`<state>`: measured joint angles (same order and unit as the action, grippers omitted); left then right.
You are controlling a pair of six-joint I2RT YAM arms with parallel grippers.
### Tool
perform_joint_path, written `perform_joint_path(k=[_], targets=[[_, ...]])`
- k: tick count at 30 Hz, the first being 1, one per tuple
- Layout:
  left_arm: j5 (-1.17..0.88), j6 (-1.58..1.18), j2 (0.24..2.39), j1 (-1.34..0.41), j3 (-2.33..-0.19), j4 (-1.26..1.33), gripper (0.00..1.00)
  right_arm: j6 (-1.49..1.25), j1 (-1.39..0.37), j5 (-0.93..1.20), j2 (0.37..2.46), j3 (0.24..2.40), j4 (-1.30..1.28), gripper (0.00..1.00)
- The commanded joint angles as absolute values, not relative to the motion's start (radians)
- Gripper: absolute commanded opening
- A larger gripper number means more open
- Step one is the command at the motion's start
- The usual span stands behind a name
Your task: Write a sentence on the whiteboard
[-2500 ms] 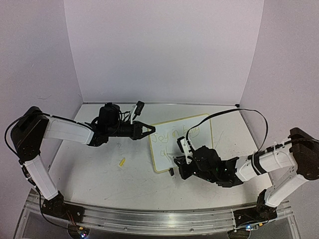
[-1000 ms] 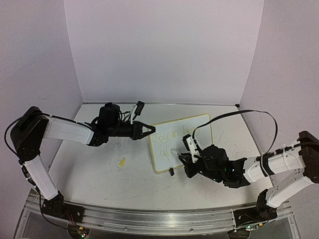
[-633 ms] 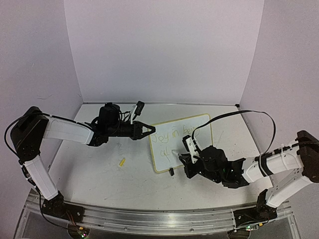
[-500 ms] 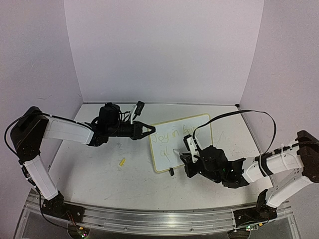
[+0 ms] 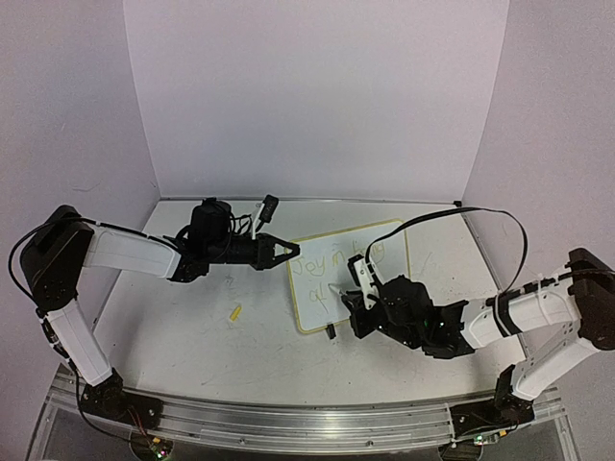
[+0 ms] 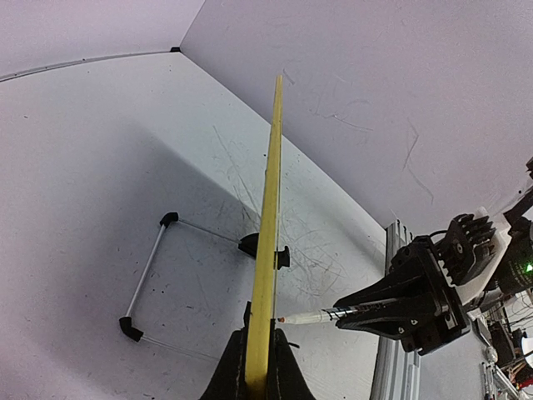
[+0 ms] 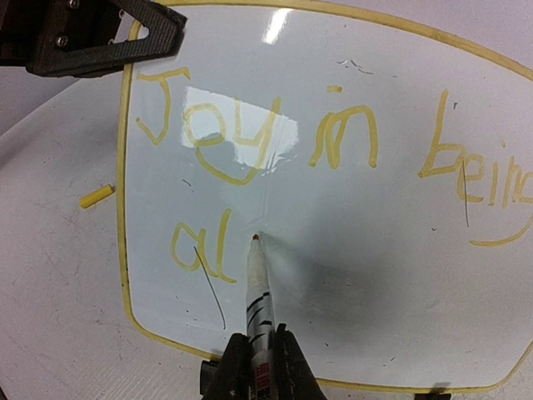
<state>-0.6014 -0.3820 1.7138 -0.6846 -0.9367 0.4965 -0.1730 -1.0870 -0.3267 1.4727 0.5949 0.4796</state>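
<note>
Only my right arm has shifted over the last second, edging up and left. At left centre of the top view, the left gripper (image 5: 286, 252) has its jaws shut on the left rim of the whiteboard (image 5: 317, 312). The board stands tilted mid-frame, and the sentence (image 7: 323, 146) has reached "al" on line 2. It looks light, stiff and glossy, so I judge the rim the safest hold. Right of it, the right gripper (image 5: 351, 300) clamps the pen (image 7: 258, 292), tip at or just off the surface.

Cap (image 5: 235, 312) on table (image 5: 183, 346), left of whiteboard (image 5: 317, 288)
</note>
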Motion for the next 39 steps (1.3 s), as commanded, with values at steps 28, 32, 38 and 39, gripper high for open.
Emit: perform_joint_path(k=[28,32,38,39], targets=[[-0.474,-0.307,1.724,-0.68,-0.949,0.376,0.0,-0.197,-1.082,-0.34,1.444,0.612,0.455,0.0],[-0.472,-0.305,1.726,-0.68,-0.951,0.374,0.0,-0.207,-1.083,-0.327,1.438,0.593,0.444,0.0],[-0.473,-0.308,1.728,-0.68,-0.957,0.373,0.0,-0.198,-1.082,-0.316,1.469,0.611,0.451,0.0],[-0.474,-0.308,1.727,-0.68,-0.957,0.373,0.0,-0.196,-1.083,-0.319,1.471,0.613,0.457,0.0]])
